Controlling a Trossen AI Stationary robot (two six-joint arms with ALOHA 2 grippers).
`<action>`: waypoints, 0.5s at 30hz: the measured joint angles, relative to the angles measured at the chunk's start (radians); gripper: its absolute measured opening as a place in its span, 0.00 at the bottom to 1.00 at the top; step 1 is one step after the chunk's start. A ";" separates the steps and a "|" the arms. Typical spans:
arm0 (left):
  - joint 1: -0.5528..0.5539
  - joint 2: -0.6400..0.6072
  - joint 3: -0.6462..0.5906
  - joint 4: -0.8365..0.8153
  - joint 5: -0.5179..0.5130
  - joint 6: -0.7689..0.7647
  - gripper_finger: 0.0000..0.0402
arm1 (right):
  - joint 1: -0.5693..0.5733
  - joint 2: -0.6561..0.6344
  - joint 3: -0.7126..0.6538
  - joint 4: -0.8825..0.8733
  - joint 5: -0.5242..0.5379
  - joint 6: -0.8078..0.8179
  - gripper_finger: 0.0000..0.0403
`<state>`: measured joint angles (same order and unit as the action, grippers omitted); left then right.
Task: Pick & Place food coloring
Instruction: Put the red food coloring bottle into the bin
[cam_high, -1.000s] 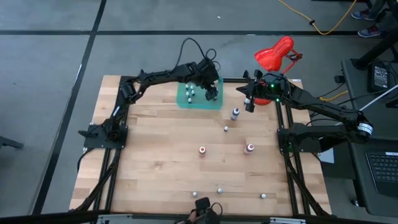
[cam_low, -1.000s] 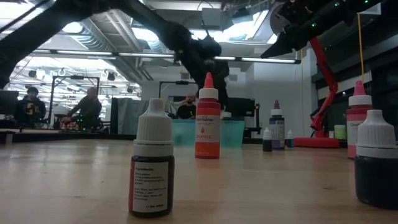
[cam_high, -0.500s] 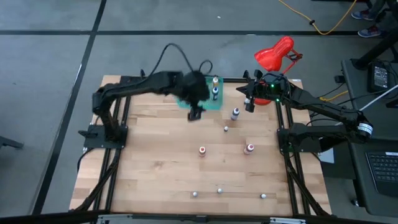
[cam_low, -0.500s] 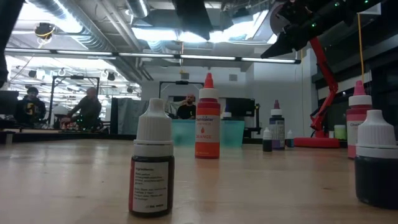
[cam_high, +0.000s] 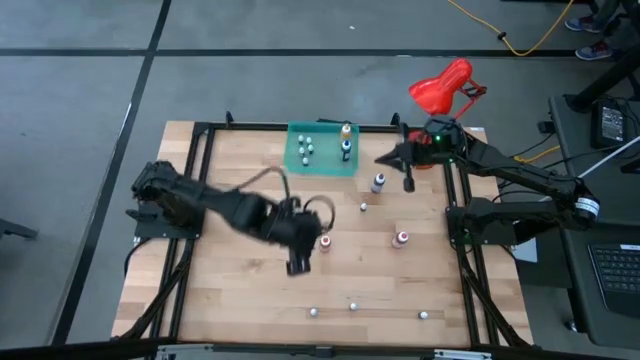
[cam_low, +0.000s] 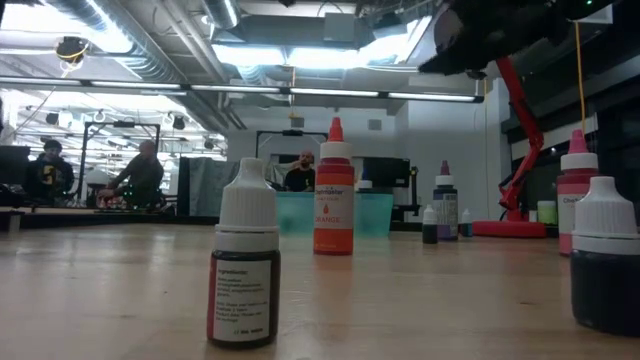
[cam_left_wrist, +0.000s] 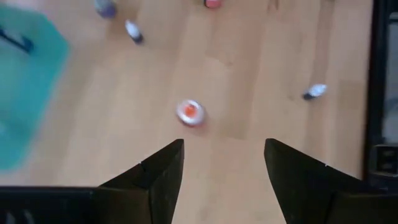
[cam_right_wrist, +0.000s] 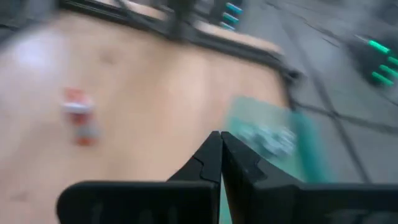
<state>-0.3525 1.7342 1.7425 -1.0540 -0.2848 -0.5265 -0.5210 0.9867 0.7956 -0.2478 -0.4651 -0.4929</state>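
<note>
In the high view, the left arm reaches from the left edge of the wooden table (cam_high: 240, 290) toward the middle, its left gripper (cam_high: 297, 262) hanging over bare wood just left of an orange bottle (cam_high: 325, 241). The left wrist view shows its two dark fingers (cam_left_wrist: 163, 169) spread apart with nothing between them (the orange bottle's cap sits just ahead of the gap, untouched).

Above centre in the high view, a green tray (cam_high: 322, 160) lies at the table's far edge, holding several small pale bottles (cam_high: 306, 149) and two taller ones (cam_high: 345, 141). Right of the tray stands a purple bottle (cam_high: 378, 182), with a tiny bottle (cam_high: 363, 208) below it. Further right and lower is a pink bottle (cam_high: 401, 238). Three small bottles (cam_high: 352, 306) line the bottom edge.

At upper right, the right gripper (cam_high: 407, 180) hangs near the purple bottle, its fingers (cam_right_wrist: 214, 163) pressed together and empty, beside a red lamp (cam_high: 443, 86).
</note>
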 joint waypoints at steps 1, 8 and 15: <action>-0.032 0.000 -0.017 0.011 -0.010 -0.059 0.54 | 0.012 0.000 0.000 -0.002 -0.052 -0.009 0.03; -0.238 0.011 -0.127 0.174 -0.115 -0.318 0.54 | 0.154 0.000 -0.001 0.000 -0.105 -0.014 0.03; -0.345 0.085 -0.197 0.247 -0.157 -0.445 0.54 | 0.293 -0.017 -0.001 0.002 0.004 0.071 0.03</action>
<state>-0.6979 1.8191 1.5459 -0.8066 -0.4419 -0.9711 -0.2282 0.9698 0.7948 -0.2454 -0.4613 -0.4214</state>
